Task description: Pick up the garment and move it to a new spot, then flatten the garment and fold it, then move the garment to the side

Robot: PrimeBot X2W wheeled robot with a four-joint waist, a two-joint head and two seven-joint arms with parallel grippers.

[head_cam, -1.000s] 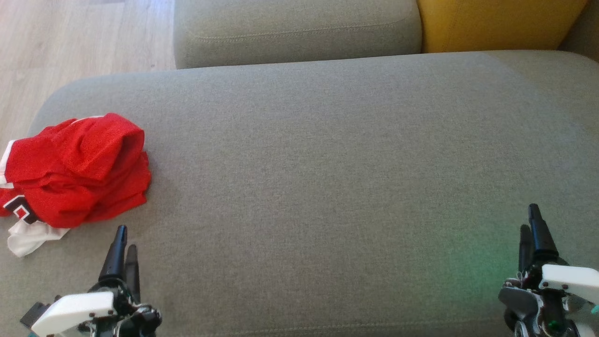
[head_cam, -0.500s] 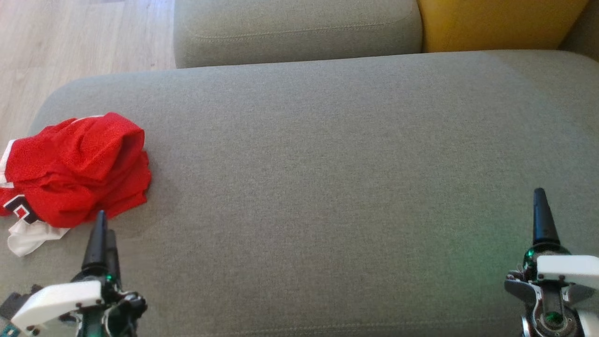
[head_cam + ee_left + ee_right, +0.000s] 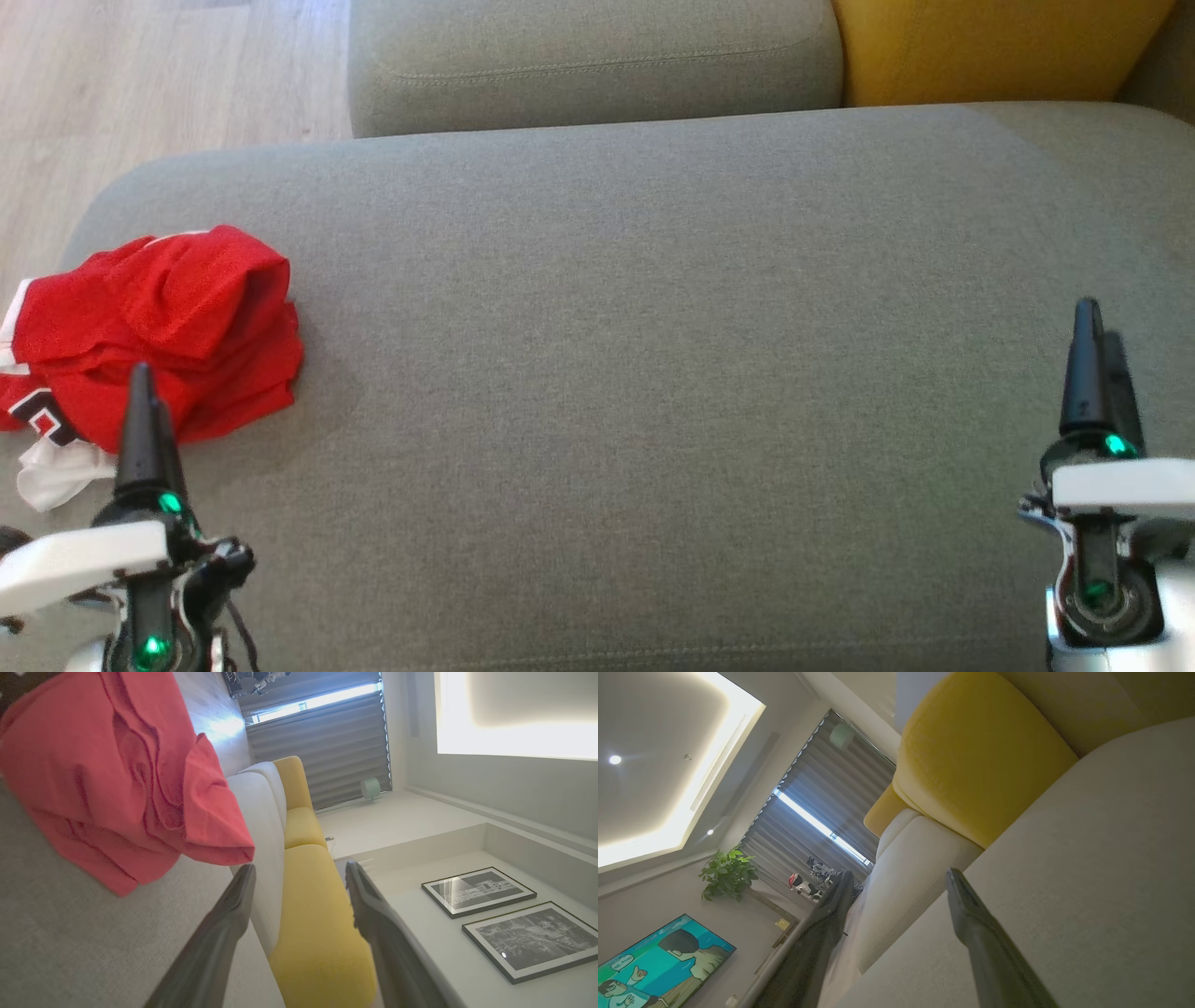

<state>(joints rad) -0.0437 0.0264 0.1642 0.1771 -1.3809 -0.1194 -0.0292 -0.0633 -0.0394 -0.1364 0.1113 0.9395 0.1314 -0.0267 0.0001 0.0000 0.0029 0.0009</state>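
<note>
stage: start, nothing done | garment [image 3: 177, 327]: crumpled heap at left end of sofa [image 3: 653, 373], not gripped | left hand [image 3: 147, 392]: spread, empty, just beside heap | right hand [image 3: 1097, 322]: spread, empty, well apart | to do: lift, move, flatten, fold, set aside

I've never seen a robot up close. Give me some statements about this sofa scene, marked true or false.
1. The red garment lies crumpled at the left end of the grey seat cushion. True.
2. The left gripper is clamped on the garment. False: its fingers stand apart with nothing between them.
3. The right gripper is open, over bare cushion. True.
4. The back cushion at the far right is blue. False: it is yellow.
</note>
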